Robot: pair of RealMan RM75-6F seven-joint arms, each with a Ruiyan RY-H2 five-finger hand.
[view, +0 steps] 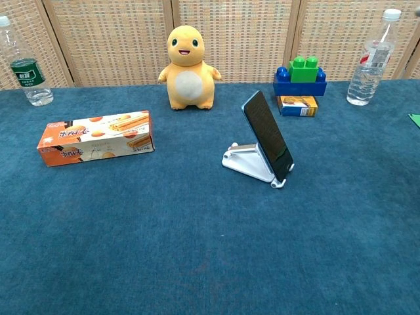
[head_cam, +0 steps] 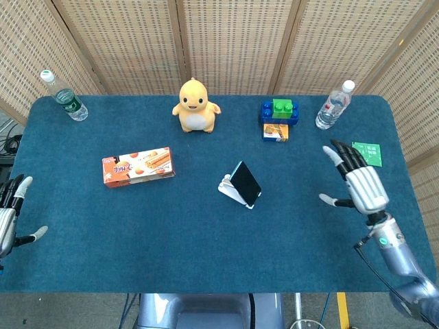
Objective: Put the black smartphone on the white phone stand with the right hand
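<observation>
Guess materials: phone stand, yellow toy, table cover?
Phone stand: likely hard white plastic, smooth with soft sheen. Yellow toy: looks like plush, matte and rounded, though it could be soft vinyl. Table cover: blue felt or short-pile fabric, with a fuzzy, non-reflective texture.

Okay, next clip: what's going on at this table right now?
Nothing is being handled. The phone leans on the white stand mid-table, with no robot hand touching it. The right robot hand hovers open near the table's right edge, by the green packet. The left robot hand sits open at the left edge.
</observation>
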